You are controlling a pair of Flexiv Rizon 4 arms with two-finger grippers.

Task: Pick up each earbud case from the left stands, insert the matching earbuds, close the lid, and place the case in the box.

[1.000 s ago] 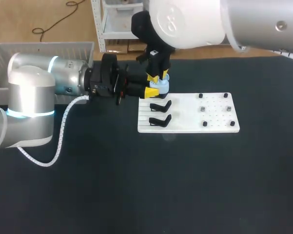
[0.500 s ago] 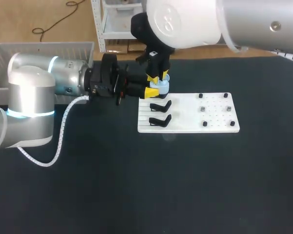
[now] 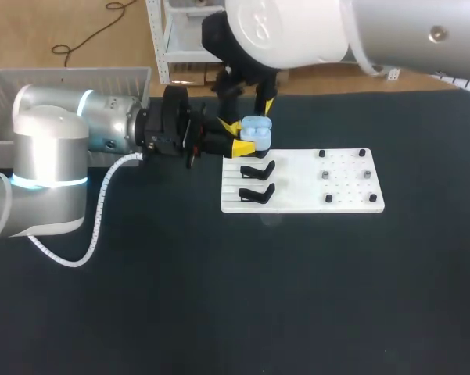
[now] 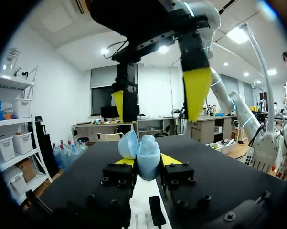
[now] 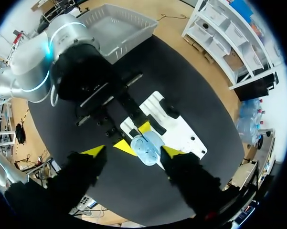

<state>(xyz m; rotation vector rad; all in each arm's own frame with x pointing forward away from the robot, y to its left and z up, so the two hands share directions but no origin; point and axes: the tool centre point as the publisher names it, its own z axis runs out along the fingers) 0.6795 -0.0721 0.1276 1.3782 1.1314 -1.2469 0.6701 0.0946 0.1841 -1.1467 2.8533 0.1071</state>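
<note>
Black cloth covers the bench (image 3: 219, 312), and on it lies a white board (image 3: 297, 205) with two bare black stands (image 3: 256, 191) at its left end. Just past them the left tool (image 3: 241, 137) is clamped on the pale blue case (image 3: 258, 131), holding it off the board. Its lid (image 4: 128, 144) stands ajar. I cannot tell whether both earbuds sit fully down.

The right tool (image 4: 156, 107) hangs right above the case with its fingers spread wide and nothing in them. If it comes down off-centre to press the lid, I'd worry it could twist the case out of the grip or knock against the other tool's yellow tips. A proud earbud would stop the lid shutting.

The grey box (image 3: 70, 78) waits at the far left.
</note>
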